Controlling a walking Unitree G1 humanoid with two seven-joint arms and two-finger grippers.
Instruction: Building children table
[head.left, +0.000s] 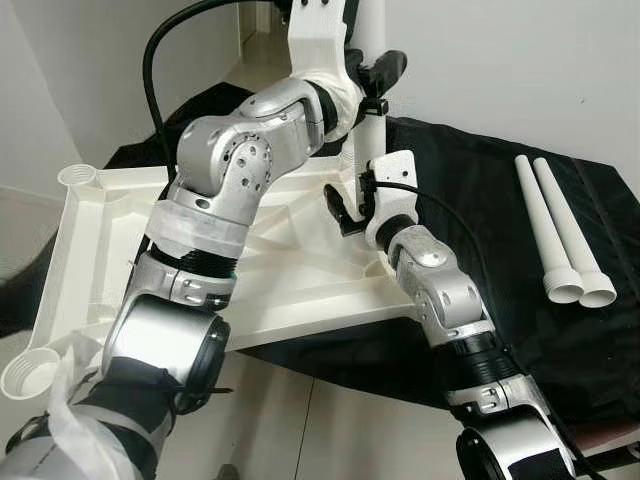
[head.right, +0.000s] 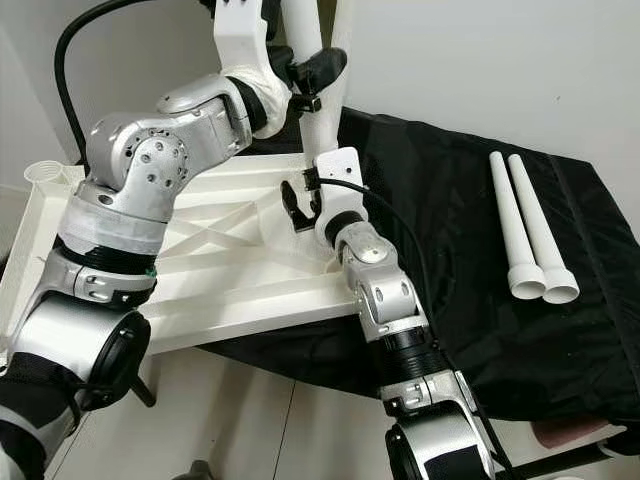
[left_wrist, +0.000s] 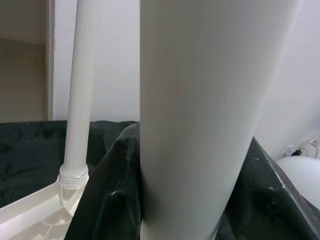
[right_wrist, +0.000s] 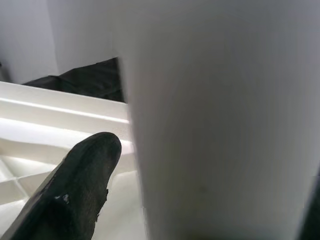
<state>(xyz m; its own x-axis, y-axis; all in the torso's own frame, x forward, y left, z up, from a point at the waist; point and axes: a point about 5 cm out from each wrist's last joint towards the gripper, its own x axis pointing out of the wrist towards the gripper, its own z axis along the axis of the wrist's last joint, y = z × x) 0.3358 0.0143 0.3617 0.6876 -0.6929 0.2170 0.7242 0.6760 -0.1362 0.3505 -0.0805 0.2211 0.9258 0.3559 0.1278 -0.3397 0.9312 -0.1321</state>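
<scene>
Table leg (head.left: 372, 60) stands upright at frame top center, long axis vertical, base in upturned tabletop (head.left: 290, 270). Left gripper (head.left: 375, 85) pinches it up high; right gripper (head.left: 350, 205) is open around it lower down. Two spare legs (head.left: 560, 235) lie flat at right, flared ends toward cam.

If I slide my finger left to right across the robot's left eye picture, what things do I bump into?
Corner socket of the white tabletop → left arm → upright white leg → two loose white legs lying on the black cloth.

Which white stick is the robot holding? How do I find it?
Find the big white tabletop lying upside down on the black cloth. At its near right corner one leg stands upright, with both end effectors at it. The two spare legs just lie flat, side by side.
</scene>
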